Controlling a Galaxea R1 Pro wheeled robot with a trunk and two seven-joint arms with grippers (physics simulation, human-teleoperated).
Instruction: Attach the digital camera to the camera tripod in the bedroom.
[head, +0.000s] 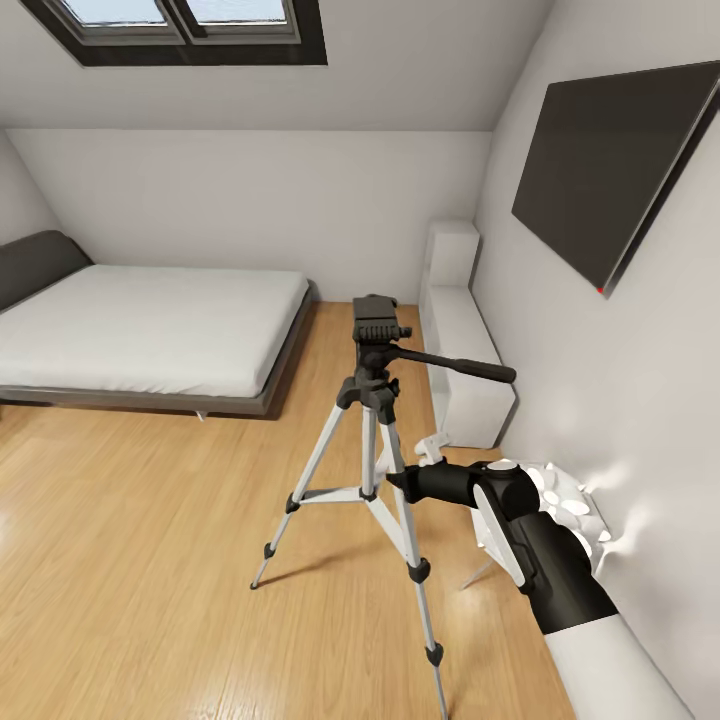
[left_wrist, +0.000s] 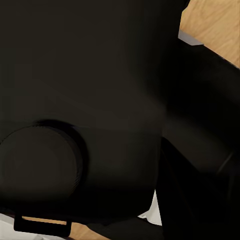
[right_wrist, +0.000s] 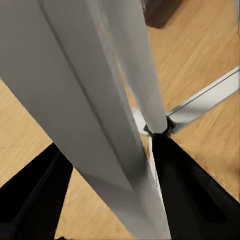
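The camera tripod stands on the wood floor in the middle of the bedroom, silver legs spread, its black head on top and the pan handle pointing right. My right gripper reaches in from the right to one leg below the head. In the right wrist view the silver leg runs between the two black fingers, which press on both sides. The left wrist view looks straight onto a dark black bulk with a round form; I cannot tell whether it is the digital camera.
A low grey bed lies at the left. On the right wall hangs a dark TV, with a white low cabinet below it. A white flower-shaped lamp stands behind my right arm. A skylight is overhead.
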